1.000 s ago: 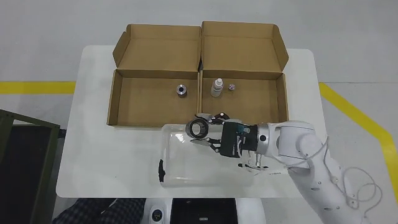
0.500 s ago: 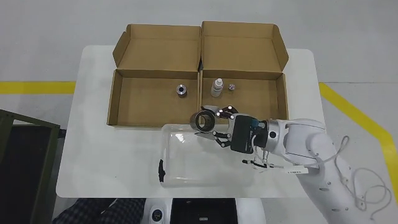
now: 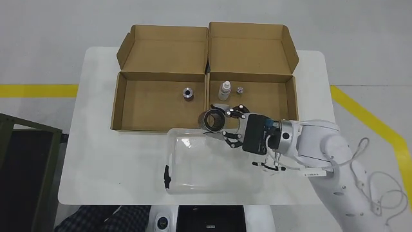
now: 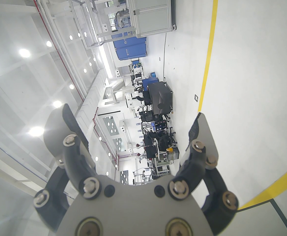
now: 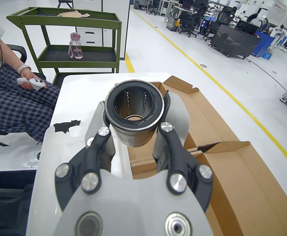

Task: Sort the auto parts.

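A ring-ended metal sleeve (image 5: 133, 104), its bore lined with rows of small balls, sits clamped between the two white fingers (image 5: 180, 116) of the right gripper (image 5: 136, 124), which close on its sides; the far end of the sleeve is hidden behind the gripper's own linkage. From the top view, the sleeve (image 3: 210, 122) hangs over the near wall of the right cardboard box (image 3: 270, 106), close to where that box meets the left cardboard box (image 3: 141, 106), and just past the far edge of a clear plastic bin (image 3: 193, 167). The bin's outline is hard to trace and the right arm covers part of it. A small white bottle (image 3: 224, 90) and a tiny part (image 3: 239, 90) lie in the right box, a small round metal piece (image 3: 186, 93) in the left; all are too small to identify. Both boxes and the bin rest on a white surface (image 3: 96, 135). The left gripper (image 4: 133, 121) points into the room, fingers spread wide with nothing between them.
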